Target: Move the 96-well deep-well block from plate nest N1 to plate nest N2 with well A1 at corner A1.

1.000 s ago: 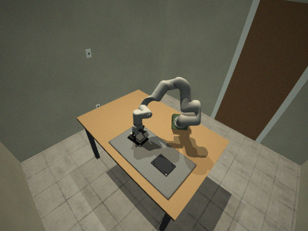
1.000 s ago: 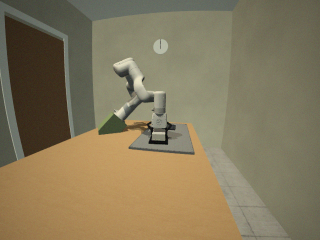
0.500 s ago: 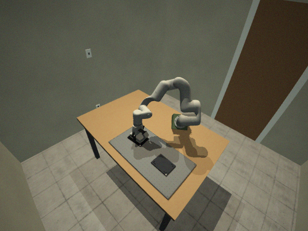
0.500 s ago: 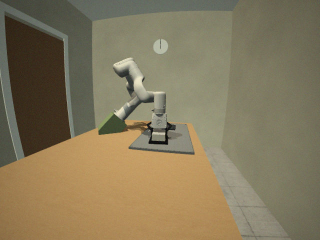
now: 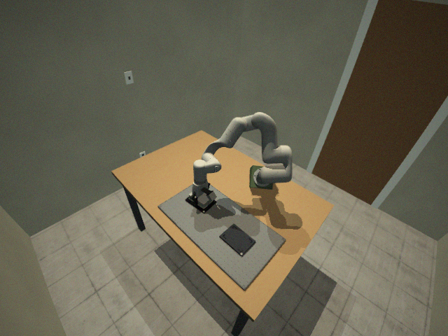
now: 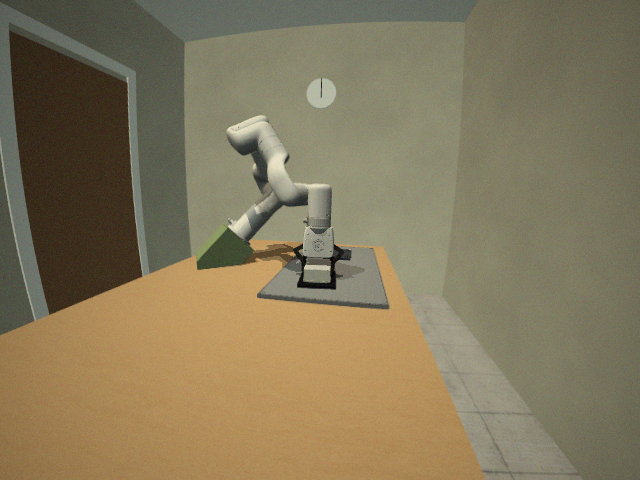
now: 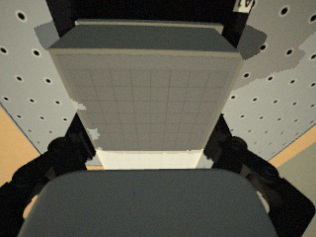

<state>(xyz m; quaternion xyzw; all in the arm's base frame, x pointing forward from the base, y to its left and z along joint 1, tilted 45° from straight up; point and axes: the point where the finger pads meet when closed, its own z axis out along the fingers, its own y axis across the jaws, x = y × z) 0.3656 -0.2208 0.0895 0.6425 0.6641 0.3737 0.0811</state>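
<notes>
My pincer (image 6: 316, 268) is clamped wide across the pale well block (image 7: 148, 104), one dark finger (image 7: 64, 153) on each long side. The block is in my grip over the black tray (image 5: 199, 208) at the left end of the grey perforated board (image 5: 249, 269), seen in the top view. In the wrist view the block's gridded top fills most of the frame, with the black tray showing as a dark band behind it. The block looks level to me, but from the side view I cannot tell whether its bottom rests in the tray or sits a little above it.

The second black tray (image 5: 237, 239) lies well apart from the first, toward the right end of the board, with nothing in it; a small pale dot marks its near corner. The board lies on the orange counter (image 5: 162, 169). My arm's green base block (image 5: 253, 173) stands on the counter at the far side of the board.
</notes>
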